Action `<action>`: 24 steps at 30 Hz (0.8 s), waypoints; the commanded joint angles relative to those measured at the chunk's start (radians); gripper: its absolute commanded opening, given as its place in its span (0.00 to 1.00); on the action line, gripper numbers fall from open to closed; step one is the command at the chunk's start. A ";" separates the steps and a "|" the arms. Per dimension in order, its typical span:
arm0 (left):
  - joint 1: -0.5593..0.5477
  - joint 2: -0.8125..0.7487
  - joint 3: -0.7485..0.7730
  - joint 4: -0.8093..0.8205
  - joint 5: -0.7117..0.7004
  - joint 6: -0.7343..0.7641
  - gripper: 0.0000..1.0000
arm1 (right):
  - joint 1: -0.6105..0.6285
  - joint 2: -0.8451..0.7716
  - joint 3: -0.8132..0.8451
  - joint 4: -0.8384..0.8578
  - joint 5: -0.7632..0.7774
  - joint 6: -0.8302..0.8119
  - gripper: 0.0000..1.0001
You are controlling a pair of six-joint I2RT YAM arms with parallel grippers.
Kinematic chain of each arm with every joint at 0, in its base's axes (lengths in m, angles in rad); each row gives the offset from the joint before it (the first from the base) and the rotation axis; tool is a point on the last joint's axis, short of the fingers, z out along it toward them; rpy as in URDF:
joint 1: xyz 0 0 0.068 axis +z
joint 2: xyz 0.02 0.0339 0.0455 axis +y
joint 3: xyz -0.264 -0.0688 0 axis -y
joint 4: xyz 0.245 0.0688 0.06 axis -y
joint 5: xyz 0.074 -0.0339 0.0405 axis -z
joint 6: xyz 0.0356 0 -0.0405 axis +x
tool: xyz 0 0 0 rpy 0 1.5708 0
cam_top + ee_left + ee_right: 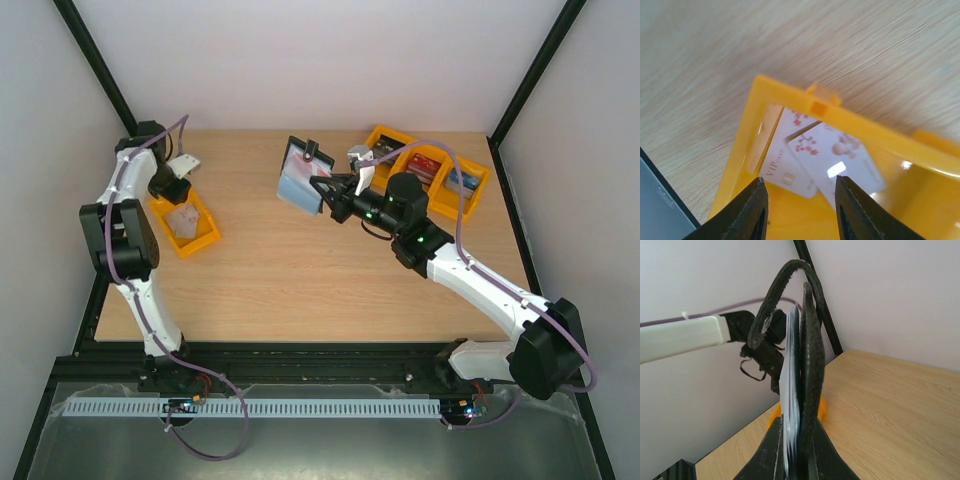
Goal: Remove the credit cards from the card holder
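Observation:
My right gripper (325,190) is shut on the black card holder (303,175) and holds it up above the table, its grey-blue pocket side facing left. In the right wrist view the holder (807,365) stands edge-on between my jaws, its strap arching over the top. My left gripper (182,200) is open and empty, just above the yellow tray (205,238) at the left. In the left wrist view two pale credit cards (832,155) with red blossom marks lie overlapping in that tray (790,95), beyond my open gripper (801,186).
Yellow trays (455,195) with stacks of dark, red and blue cards stand at the table's back right, behind my right arm. The left tray (774,415) also shows behind the holder in the right wrist view. Black frame posts stand at the table's corners.

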 commanded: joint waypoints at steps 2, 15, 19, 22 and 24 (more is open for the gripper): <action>-0.015 -0.165 -0.062 -0.050 0.178 -0.069 0.36 | 0.001 -0.022 -0.008 0.021 -0.027 -0.009 0.02; -0.035 -0.214 -0.306 0.054 0.196 -0.297 0.18 | 0.001 -0.034 -0.016 0.006 -0.035 -0.026 0.02; -0.023 -0.162 -0.332 0.093 0.187 -0.357 0.08 | 0.001 -0.044 -0.019 0.005 -0.034 -0.030 0.02; -0.023 -0.144 -0.367 0.147 0.179 -0.403 0.03 | 0.001 -0.051 -0.023 0.003 -0.029 -0.035 0.02; -0.026 -0.136 -0.380 0.165 0.209 -0.424 0.02 | 0.002 -0.052 -0.024 0.001 -0.029 -0.036 0.02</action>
